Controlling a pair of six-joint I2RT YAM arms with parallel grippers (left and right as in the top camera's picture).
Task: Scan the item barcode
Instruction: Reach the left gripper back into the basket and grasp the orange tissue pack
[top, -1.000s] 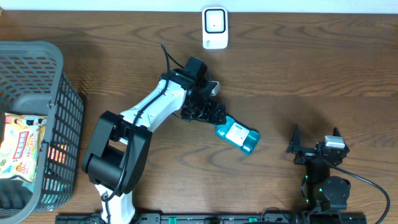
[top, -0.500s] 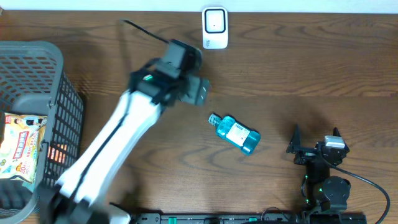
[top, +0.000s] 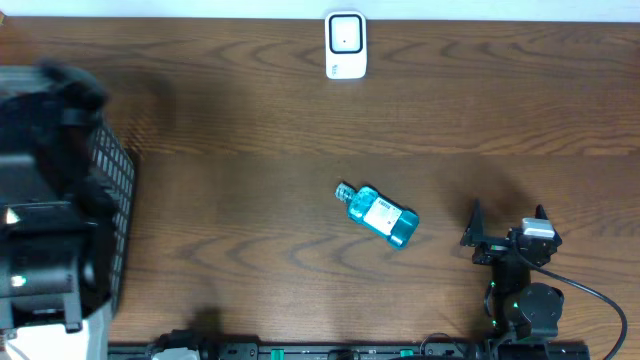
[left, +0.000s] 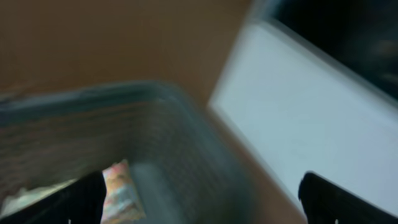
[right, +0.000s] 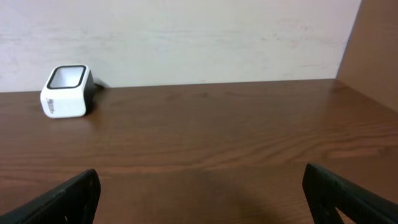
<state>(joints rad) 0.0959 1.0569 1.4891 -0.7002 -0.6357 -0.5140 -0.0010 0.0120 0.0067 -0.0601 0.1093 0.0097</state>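
Dark wood-grain table (top: 220, 120) runs the full width beneath a pale wall. The left hand (left: 202, 199) hangs above the grey mesh basket (top: 118, 190) at the table's far left. Its view is smeared by blur, but the two fingertips sit at the lower corners with nothing between them, so it is spread wide and empty. Below it, a colourful packet (left: 117, 186) lies inside the basket.

The right hand (right: 200, 196) is parked low at the near right of the table, likewise spread wide and holding nothing. Its camera looks across bare wood to the white scanner (right: 65, 92) standing by the wall.

The teal bottle (top: 378, 215) lies on its side on open table near the middle, touching neither hand. In the overhead view its long axis runs diagonally, with the cap toward the upper left and the base toward the lower right, white label up. The scanner is well beyond the cap end, at the far edge.

The bottle's base end points roughly toward the right hand, which is near. The left hand is well apart, across the table. By position, the right arm looks better placed for a pick, closing across the bottle's narrow width.
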